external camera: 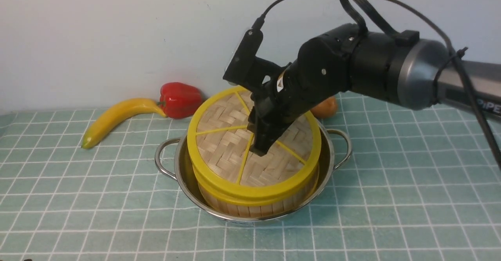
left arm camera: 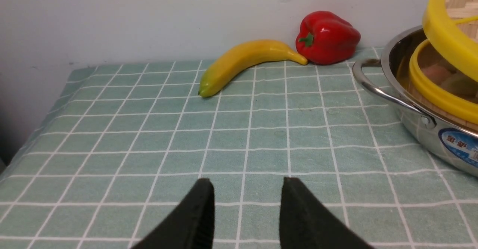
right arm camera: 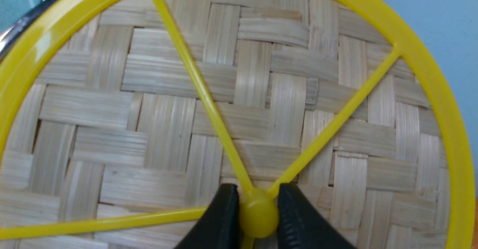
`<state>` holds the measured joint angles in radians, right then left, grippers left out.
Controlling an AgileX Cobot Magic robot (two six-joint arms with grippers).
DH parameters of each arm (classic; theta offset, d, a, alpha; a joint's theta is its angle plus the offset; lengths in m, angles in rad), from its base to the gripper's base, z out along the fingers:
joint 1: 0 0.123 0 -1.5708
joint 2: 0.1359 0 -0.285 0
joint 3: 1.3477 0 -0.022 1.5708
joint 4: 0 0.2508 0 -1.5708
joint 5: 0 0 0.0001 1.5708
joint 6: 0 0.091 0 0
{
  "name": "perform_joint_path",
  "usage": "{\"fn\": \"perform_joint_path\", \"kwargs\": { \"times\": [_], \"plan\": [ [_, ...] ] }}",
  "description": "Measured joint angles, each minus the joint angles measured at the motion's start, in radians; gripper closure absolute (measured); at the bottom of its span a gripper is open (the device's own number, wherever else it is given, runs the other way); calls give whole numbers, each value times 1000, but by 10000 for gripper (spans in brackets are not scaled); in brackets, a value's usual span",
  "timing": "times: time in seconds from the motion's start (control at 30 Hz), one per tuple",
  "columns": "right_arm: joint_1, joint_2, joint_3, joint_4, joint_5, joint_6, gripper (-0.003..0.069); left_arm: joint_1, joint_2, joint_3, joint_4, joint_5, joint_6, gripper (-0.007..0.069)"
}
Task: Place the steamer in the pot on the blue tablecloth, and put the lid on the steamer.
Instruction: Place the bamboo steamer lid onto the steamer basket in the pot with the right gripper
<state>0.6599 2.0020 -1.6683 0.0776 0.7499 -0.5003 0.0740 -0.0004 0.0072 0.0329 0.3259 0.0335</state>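
**Lid gripped by its hub above the steamer**

The blue tablecloth (external camera: 391, 175) spreads beneath both grippers. Directly under the right gripper (external camera: 261, 145) sits the pot (external camera: 327, 151), with the steamer (external camera: 242, 206) inside it. The lid (external camera: 219, 135) hangs tilted over the steamer — the right gripper's jaws are clamped on its centre hub (right arm camera: 258, 213). The left gripper (left arm camera: 247, 181) stands parted and empty over the cloth — a banana (left arm camera: 242, 60) and a red pepper (left arm camera: 326, 36) lie well ahead of it.
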Motion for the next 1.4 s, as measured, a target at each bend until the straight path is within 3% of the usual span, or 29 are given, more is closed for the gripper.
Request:
{"fn": "perform_joint_path", "kwargs": {
  "times": [0.83,0.97,1.03,1.17,1.3,1.4],
  "plan": [
    [0,69,0,-6,-88,-4,510,0,0,0,0,0,0,382],
    [0,65,-1,-39,-88,-4,391,0,0,0,0,0,0,382],
    [0,60,-1,-59,-96,10,277,0,0,0,0,0,0,382],
    [-1,2,-1,-89,-94,37,194,0,0,0,0,0,0,382],
    [-2,-98,-1,-129,-94,78,224,0,0,0,0,0,0,382],
    [-7,-234,-1,-153,-107,213,445,0,0,0,0,0,0,382]
  ]
}}
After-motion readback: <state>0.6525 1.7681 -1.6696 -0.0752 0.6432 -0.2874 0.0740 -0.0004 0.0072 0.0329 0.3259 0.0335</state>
